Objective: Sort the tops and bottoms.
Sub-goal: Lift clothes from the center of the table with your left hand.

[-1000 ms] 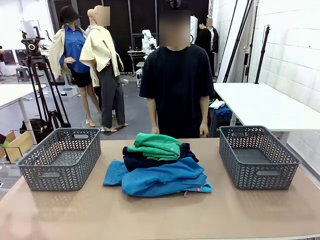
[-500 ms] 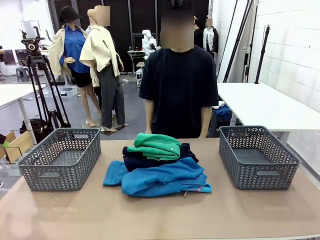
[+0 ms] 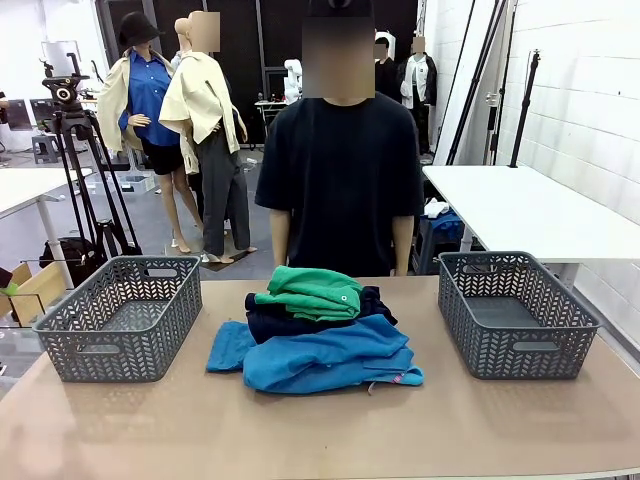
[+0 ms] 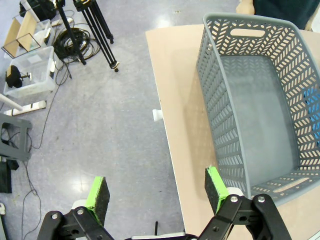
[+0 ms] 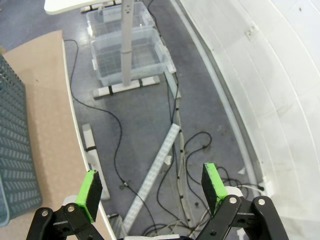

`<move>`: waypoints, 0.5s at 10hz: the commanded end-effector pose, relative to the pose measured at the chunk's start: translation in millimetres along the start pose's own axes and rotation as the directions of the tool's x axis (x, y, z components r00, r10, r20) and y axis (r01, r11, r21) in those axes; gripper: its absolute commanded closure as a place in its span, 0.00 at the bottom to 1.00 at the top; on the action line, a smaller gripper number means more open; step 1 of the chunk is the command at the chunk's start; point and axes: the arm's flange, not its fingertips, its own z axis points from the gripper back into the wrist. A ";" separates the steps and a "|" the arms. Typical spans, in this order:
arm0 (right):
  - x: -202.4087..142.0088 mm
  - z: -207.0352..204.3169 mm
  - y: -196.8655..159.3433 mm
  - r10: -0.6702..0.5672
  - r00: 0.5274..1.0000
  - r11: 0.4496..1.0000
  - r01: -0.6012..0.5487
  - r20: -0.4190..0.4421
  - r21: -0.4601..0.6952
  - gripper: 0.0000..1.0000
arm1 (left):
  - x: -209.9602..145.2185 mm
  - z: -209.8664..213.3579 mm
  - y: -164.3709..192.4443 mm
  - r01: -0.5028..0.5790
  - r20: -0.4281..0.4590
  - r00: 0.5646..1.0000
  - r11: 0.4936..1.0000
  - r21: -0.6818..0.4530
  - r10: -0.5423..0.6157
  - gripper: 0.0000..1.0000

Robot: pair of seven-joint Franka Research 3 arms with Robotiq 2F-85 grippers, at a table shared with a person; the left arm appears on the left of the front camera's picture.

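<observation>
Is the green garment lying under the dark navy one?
No, the green top lies on top of the navy shirt, not under it.

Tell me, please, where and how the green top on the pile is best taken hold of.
Probably pinch the green top at its bunched upper fold, coming straight down from above. It lies uppermost and uncovered, and its folds stand proud of the navy shirt beneath, so a shallow pinch should lift it alone.
</observation>
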 end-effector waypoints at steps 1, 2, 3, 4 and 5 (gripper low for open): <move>-1.2 0.5 -1.8 0.001 1.000 1.000 -0.001 -0.007 0.003 0.00 | 0.0 0.0 0.0 0.000 0.000 1.000 1.000 0.000 0.000 0.00; -1.2 0.5 -1.8 0.001 1.000 1.000 -0.001 -0.007 0.003 0.00 | 21.3 11.7 -4.6 0.061 0.050 0.997 0.997 -0.041 -0.059 0.00; -1.2 0.5 -1.8 0.001 1.000 1.000 -0.001 -0.007 0.003 0.00 | 44.6 25.8 -13.5 0.123 0.102 0.988 0.988 -0.093 -0.113 0.00; -1.2 0.5 -1.8 0.001 1.000 1.000 -0.001 -0.007 0.003 0.00 | 68.6 42.2 -30.1 0.204 0.151 0.971 0.971 -0.127 -0.184 0.00; -1.2 0.5 -1.8 0.001 1.000 1.000 -0.001 -0.007 0.003 0.00 | 95.0 58.0 -50.6 0.308 0.198 0.941 0.938 -0.156 -0.276 0.00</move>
